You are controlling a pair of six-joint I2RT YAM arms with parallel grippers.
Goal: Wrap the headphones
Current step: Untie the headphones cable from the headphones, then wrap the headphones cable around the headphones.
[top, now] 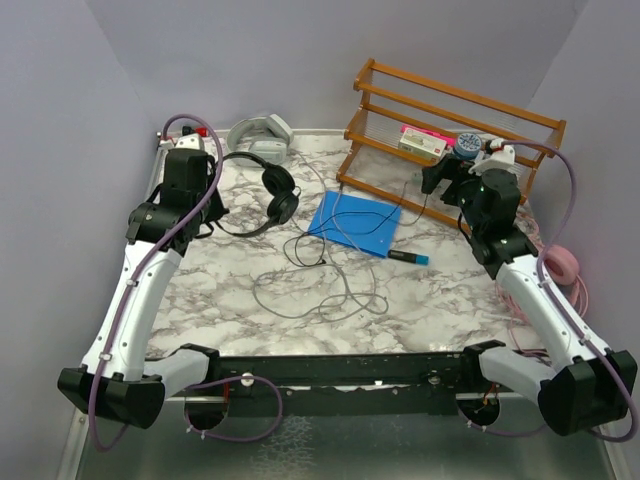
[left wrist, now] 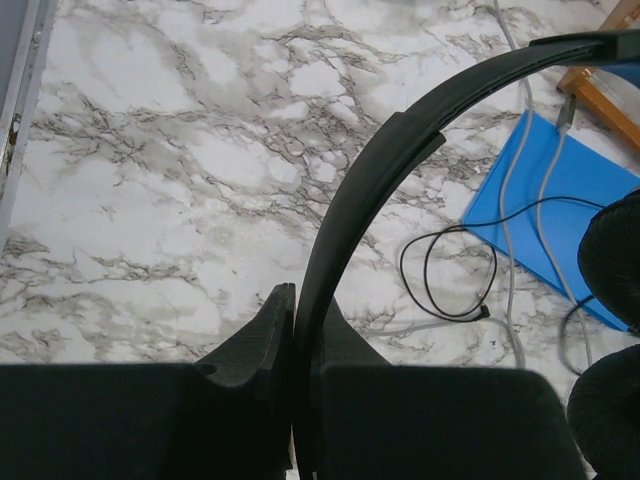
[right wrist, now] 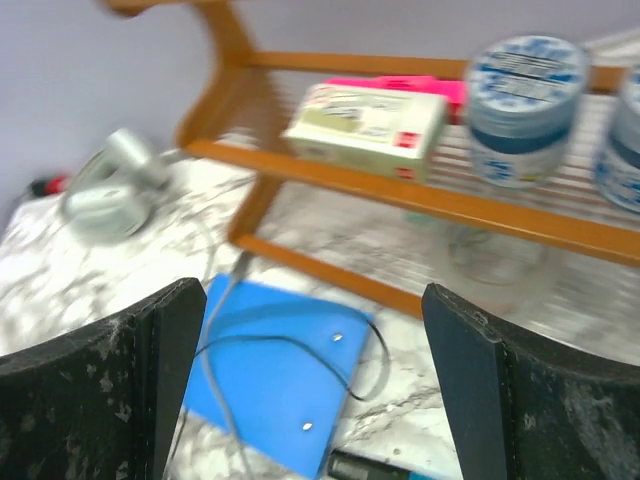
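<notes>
Wooden rack [top: 450,100], blue folder [top: 365,228]

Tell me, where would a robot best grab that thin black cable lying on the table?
At the loose loop near its plug end, on the side away from the blue folder. There the thin black cable lies flat on bare marble, apart from the grey cable, so the right fingers coming straight down from above could straddle it alone.
</notes>
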